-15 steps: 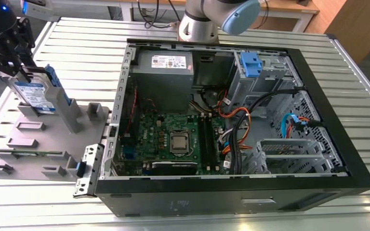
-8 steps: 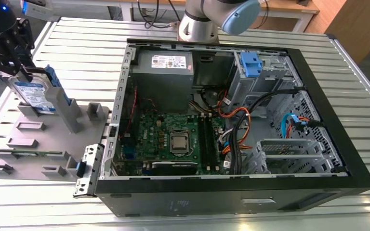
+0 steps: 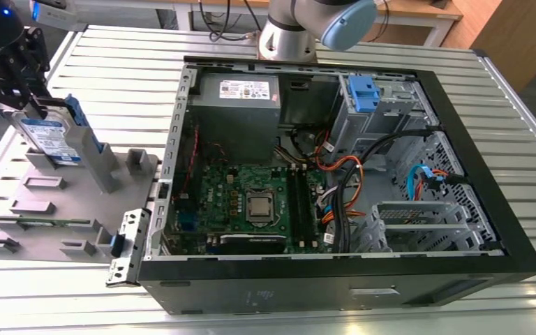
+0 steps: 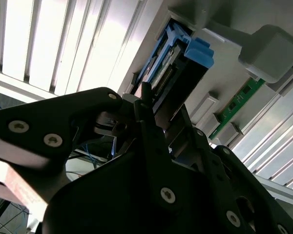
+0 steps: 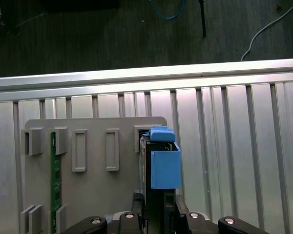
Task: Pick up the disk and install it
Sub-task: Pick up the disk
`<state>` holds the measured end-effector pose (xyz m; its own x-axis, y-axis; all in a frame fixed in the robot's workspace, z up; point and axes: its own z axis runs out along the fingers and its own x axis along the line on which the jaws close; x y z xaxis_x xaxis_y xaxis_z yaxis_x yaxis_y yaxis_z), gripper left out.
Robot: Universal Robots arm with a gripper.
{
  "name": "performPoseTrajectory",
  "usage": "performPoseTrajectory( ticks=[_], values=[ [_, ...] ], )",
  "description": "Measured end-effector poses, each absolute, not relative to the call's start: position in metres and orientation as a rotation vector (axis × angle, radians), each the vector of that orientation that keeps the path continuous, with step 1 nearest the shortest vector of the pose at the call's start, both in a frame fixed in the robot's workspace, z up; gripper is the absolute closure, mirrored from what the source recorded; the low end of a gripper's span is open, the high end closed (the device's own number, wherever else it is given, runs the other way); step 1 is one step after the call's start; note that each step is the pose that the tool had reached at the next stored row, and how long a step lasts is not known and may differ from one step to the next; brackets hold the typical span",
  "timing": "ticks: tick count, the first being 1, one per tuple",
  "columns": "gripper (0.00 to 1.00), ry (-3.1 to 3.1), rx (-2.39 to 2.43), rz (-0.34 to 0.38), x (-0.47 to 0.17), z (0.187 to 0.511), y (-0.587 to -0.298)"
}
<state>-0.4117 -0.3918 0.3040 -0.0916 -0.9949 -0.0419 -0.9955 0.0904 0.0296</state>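
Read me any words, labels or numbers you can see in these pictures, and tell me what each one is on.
No text can be read.
The disk, its white label: print too small to read.
White sticker on the grey box: too small to read.
Pale sticker on the black case: blurred.

Past the grey fixture plate's (image 5: 97,195) edge by the disk (image 3: 47,139), bare table slats (image 5: 234,146) leave you room. A tall grey holder (image 3: 100,164) stands just beside the disk. The open computer case (image 3: 343,286) crowds the plate; inside, cable bundles (image 3: 343,181) cross near the drive cage (image 3: 398,101).
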Motion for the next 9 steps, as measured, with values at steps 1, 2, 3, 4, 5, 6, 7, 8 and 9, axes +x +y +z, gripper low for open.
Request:
performPoseTrajectory(
  ticks=[1, 2, 3, 4, 5, 6, 7, 8, 9],
  values=[
    [0.65, 2.312, -2.110, 0.079, -0.4117, 0.3040, -0.3918],
    [0.65, 2.312, -2.110, 0.079, -0.4117, 0.3040, -0.3918],
    [0.65, 2.312, -2.110, 0.079, -0.4117, 0.3040, -0.3918],
    [0.65, 2.312, -2.110, 0.079, -0.4117, 0.3040, -0.3919],
    [0.65, 2.312, -2.110, 0.079, -0.4117, 0.3040, -0.3919],
    [0.65, 2.312, -2.110, 0.079, -0.4117, 0.3040, -0.3919],
    [0.65, 2.310, -2.111, 0.079, -0.4117, 0.3040, -0.3919],
    [0.65, 2.303, -2.120, 0.079, -0.4117, 0.3041, -0.3919],
    [0.65, 2.289, -2.135, 0.079, -0.4117, 0.3040, -0.3919]
  ],
)
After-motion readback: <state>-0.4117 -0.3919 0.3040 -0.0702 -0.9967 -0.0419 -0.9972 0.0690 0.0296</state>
